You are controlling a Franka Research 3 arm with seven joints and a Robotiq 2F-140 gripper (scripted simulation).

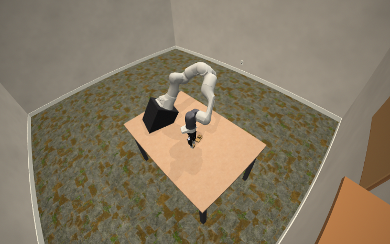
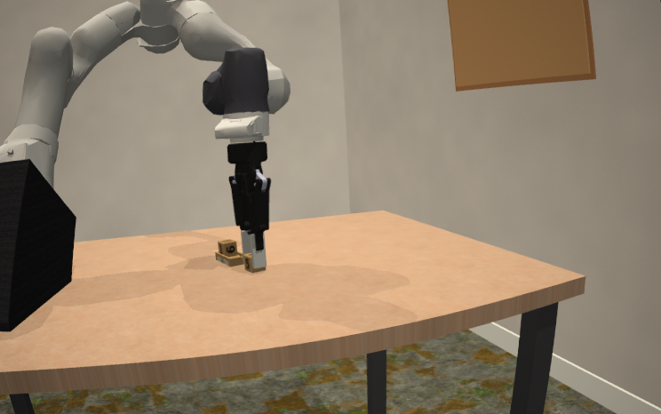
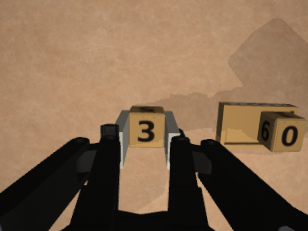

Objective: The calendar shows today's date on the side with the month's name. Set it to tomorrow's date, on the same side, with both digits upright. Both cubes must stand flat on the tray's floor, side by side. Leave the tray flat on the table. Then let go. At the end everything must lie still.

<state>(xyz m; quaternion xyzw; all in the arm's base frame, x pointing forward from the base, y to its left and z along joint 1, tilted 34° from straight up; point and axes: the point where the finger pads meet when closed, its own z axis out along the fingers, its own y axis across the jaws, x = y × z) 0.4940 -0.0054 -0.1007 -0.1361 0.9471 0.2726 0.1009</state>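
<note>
My gripper (image 1: 192, 144) (image 2: 253, 253) (image 3: 146, 124) is shut on a wooden cube (image 2: 249, 263) (image 3: 146, 130) with a black 3 on the face toward the wrist camera. In the exterior view its side face shows what looks like a 5, and its bottom is at or very near the table top. The small wooden tray (image 1: 198, 140) (image 2: 234, 261) (image 3: 219, 124) lies beside the gripper, to the right in the wrist view. The other cube (image 1: 199, 136) (image 2: 227, 247) (image 3: 289, 138) is in the tray's right part there, with a 0 on top and a 6 on its left-facing side. The month's name is unreadable.
The wooden table (image 1: 218, 172) (image 2: 439, 273) carries the tray. The arm's black base block (image 1: 159, 119) (image 2: 36, 243) stands at the table's far left end in the top view. The tray's left part is free of cubes in the wrist view.
</note>
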